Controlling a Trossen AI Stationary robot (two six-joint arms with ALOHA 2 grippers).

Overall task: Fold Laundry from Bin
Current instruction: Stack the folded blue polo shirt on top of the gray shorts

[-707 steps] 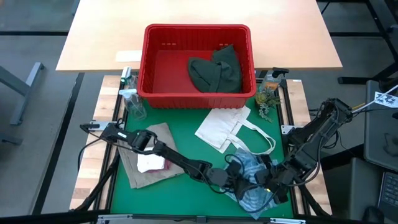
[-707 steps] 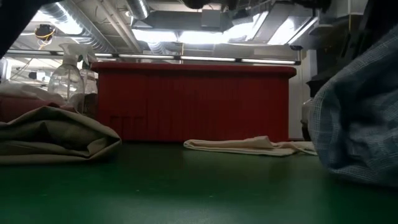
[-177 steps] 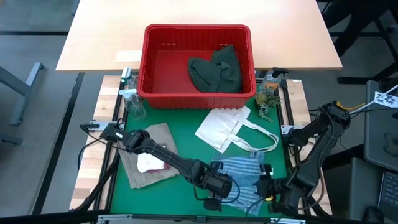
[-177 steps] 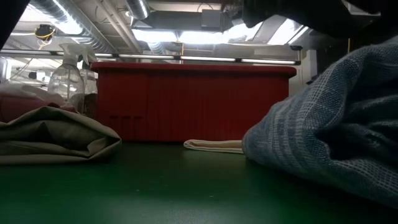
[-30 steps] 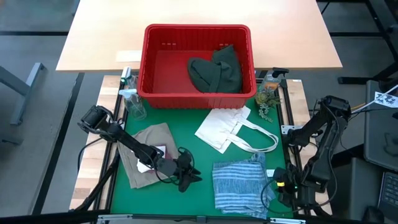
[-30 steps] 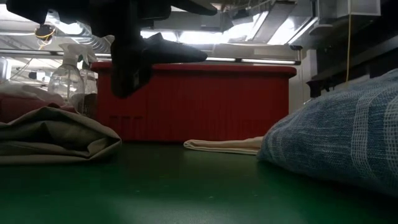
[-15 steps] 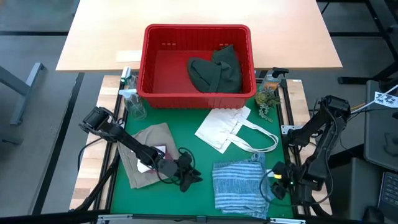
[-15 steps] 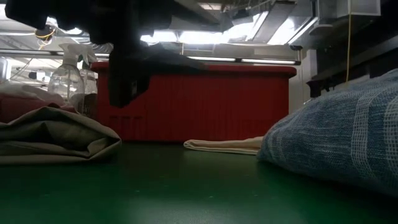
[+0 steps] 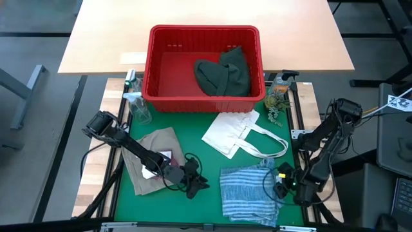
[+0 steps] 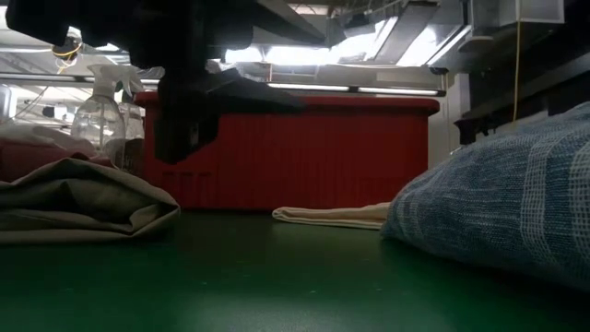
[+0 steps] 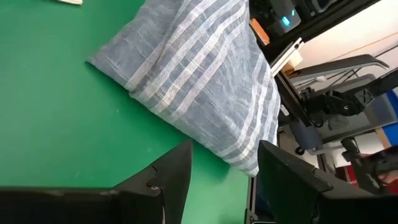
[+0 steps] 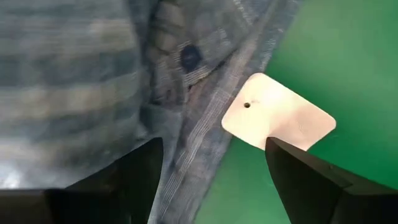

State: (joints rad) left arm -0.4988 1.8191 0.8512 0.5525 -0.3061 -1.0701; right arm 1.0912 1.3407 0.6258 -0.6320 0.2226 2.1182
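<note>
Now the folded striped shirt lies at the lower middle of the green bench. Both claws gape empty: the left claw beside the shirt's left edge, the right claw by its right edge. Left of them sits the tan garment; the red bin at top centre holds a dark green garment.

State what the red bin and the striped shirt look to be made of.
The bin: likely moulded plastic, going by its uniform red, rigid thick rim and slotted walls, with a slight sheen. The striped shirt: a thin woven fabric, perhaps cotton or linen; matte, with visible weave, creases and a button.
</note>
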